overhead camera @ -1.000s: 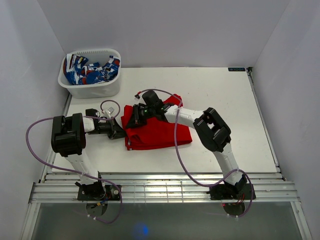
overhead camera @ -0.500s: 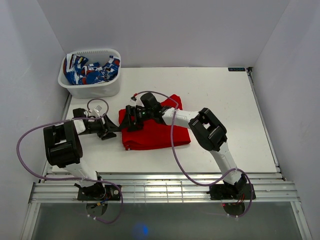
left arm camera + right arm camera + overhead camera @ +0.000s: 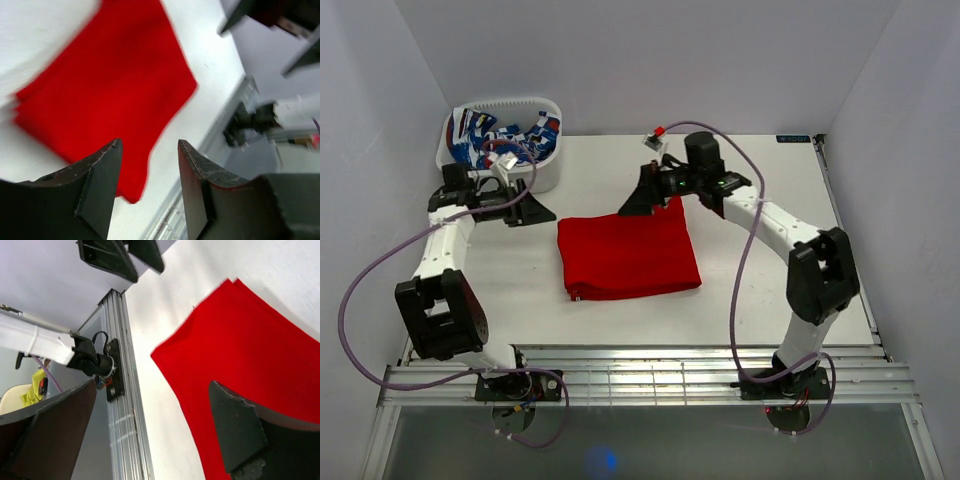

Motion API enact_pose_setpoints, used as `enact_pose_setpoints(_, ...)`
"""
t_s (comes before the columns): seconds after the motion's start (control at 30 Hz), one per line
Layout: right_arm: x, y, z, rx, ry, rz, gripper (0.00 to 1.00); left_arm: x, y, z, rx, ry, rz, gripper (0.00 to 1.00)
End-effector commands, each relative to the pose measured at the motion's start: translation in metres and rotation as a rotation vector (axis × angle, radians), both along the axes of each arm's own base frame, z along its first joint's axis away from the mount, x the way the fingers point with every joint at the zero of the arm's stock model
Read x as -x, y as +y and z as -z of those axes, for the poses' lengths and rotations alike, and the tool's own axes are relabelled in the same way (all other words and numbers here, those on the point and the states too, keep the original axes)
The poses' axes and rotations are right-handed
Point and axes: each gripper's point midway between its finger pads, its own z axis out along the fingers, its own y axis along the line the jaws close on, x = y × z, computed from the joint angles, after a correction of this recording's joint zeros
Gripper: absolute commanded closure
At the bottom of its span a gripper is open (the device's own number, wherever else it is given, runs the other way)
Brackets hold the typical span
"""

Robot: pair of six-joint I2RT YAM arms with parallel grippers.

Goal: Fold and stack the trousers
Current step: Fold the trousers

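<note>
Overhead view of a white table (image 3: 770,220) with two robot arms mounted at its near edge. The red trousers (image 3: 630,258) lie near the middle of the table, folded into a flat, roughly square bundle, with the layered edges showing along its left and near sides. The left gripper (image 3: 538,212) hovers over bare table to the left of the bundle, apart from it; its wrist view shows the jaws partly spread with nothing between them. The right gripper (image 3: 632,203) hangs by the bundle's far edge, its jaws spread wide and also empty. A white basket (image 3: 515,178) holding blue, white and red patterned cloth (image 3: 500,145) stands in the far left corner, well apart from the trousers. The folding looks finished, so the step in hand appears to be letting go and drawing clear before the bundle is stacked. To do that well, each gripper should rise straight up with its jaws apart, so that no finger catches a layer and drags the fold open. At one corner the right wrist view shows two layers slightly out of line; any later grasp should pinch every layer there together and move both sides evenly.
</note>
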Motion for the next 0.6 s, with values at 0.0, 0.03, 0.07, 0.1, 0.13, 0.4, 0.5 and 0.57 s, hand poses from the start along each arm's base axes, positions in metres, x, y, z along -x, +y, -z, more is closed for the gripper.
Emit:
enact_pose_setpoints(0.0,0.035,-0.035,0.048,0.056,0.084,-0.134,0.05,0.049,-0.067,-0.008,0.189,0.1,0.252,0.42)
enact_pose_setpoints(0.03,0.042,-0.039,0.054,0.053,0.097,-0.164,0.07,0.06,-0.083,-0.003,0.206,0.133,0.304,0.47)
enact_pose_setpoints(0.07,0.048,-0.043,0.068,0.069,0.141,-0.171,0.08,0.067,-0.088,0.013,0.212,0.168,0.312,0.48)
enact_pose_setpoints(0.1,0.052,-0.045,0.077,0.075,0.169,-0.179,0.09,0.072,-0.094,0.022,0.214,0.204,0.322,0.49)
enact_pose_setpoints(0.13,0.057,-0.046,0.084,0.072,0.207,-0.197,0.12,0.076,-0.094,0.032,0.224,0.255,0.311,0.5)
enact_pose_setpoints(0.4,0.083,-0.068,0.193,0.175,0.601,-0.067,0.15,0.087,-0.073,0.164,0.108,0.675,0.179,0.57)
enact_pose_setpoints(0.5,0.068,-0.08,0.214,0.192,0.629,0.008,0.16,0.085,-0.062,0.185,0.119,0.733,0.131,0.57)
enact_pose_setpoints(0.57,0.065,-0.09,0.223,0.197,0.658,0.043,0.17,0.08,-0.052,0.197,0.081,0.722,0.106,0.58)
